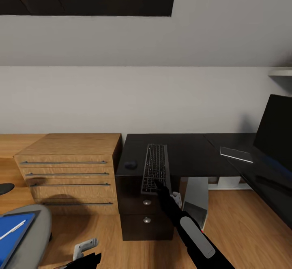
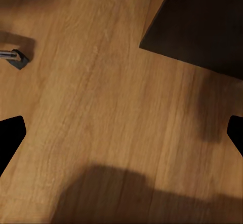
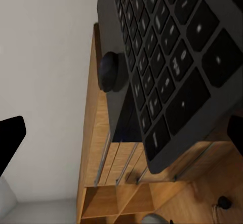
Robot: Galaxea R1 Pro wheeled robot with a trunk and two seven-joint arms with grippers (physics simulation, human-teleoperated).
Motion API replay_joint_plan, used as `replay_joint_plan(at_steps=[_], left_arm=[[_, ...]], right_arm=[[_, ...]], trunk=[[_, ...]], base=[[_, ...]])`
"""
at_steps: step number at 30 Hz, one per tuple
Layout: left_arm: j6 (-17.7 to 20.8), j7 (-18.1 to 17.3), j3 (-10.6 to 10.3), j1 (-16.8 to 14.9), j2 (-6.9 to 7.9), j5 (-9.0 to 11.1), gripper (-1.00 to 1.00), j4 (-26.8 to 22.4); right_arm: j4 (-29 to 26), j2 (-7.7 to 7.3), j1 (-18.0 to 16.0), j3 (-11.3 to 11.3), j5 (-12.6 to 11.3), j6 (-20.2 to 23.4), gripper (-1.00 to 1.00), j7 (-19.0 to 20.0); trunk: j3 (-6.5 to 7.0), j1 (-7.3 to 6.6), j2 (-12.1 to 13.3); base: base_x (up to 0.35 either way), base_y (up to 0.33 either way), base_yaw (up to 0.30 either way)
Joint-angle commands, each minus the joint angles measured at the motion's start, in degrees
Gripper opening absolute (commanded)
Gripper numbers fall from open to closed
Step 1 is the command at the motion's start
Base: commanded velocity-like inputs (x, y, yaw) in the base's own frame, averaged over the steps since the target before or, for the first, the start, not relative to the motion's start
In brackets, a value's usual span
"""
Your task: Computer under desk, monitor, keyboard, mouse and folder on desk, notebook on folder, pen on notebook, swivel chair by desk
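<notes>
— Keyboard (image 1: pixel 154 168) first: where does it lie?

— On the black top of the desk (image 1: pixel 186 151), above the dark drawers, set lengthwise with its near end hanging slightly past the front edge. The right gripper (image 1: pixel 156 184) sits right at that near end, its dark tip over the last rows of keys.

— Is that pincer closed on it?

— From the head view I cannot tell. In the right wrist view the keyboard (image 3: pixel 172 62) fills the space ahead of the fingers (image 3: pixel 11 140), which stand wide apart at the picture's two sides, with the near corner of the keyboard between them. So it is spread wide, and nothing is visibly clamped.

— And the mouse?

— The mouse (image 1: pixel 130 165) rests on the desk just beside the keyboard, on the side toward the light wooden drawer unit (image 1: pixel 69 171). It is close to the right gripper but apart from it.

— The monitor?

— The monitor (image 1: pixel 275 133) stands on the other wing of the desk, well apart from the keyboard, with a pale flat object (image 1: pixel 236 154) lying near its foot.

— What of the left arm?

— The left gripper (image 1: pixel 87 259) hangs low over the wooden floor (image 2: pixel 101 107). In its wrist view its dark fingertips (image 2: pixel 10 133) are far apart, holding nothing.

— Anything on the chair?

— The swivel chair (image 1: pixel 34 236) shows at the lower corner beside the left arm, and the blue folder (image 1: pixel 12 236) lies on its seat with the white pen (image 1: pixel 13 229) on top.
</notes>
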Motion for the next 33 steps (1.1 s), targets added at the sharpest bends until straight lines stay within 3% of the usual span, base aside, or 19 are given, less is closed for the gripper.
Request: replay_joint_plan(at_steps=[1, 11, 27, 33], left_arm=[[0.24, 0.40, 0.06, -0.04, -0.03, 0.61, 1.00, -0.08], [0.24, 0.47, 0.06, -0.06, -0.07, 0.61, 1.00, -0.08], [0.05, 0.54, 0.06, -0.02, -0.09, 0.56, 1.00, -0.08], [-3.49, 0.57, 0.06, -0.04, -0.12, 0.55, 1.00, 0.16]], right_arm=[[-0.04, -0.02, -0.04, 0.06, -0.49, -0.05, 1.00, -0.07], [-0.04, -0.02, -0.04, 0.07, -0.49, -0.11, 1.00, -0.01], [-0.01, -0.11, -0.04, 0.07, -0.28, -0.30, 1.00, 0.02], [0.04, -0.02, -0.04, 0.10, -0.15, -0.37, 1.00, -0.04]], trunk=[[-0.06, -0.01, -0.03], [-0.06, -0.01, -0.03], [-0.06, -0.01, -0.03], [-0.06, -0.01, -0.03]], base=[[-0.026, 0.000, 0.000], [-0.035, -0.016, 0.000], [-0.245, -0.196, 0.000], [-0.113, -0.233, 0.000]])
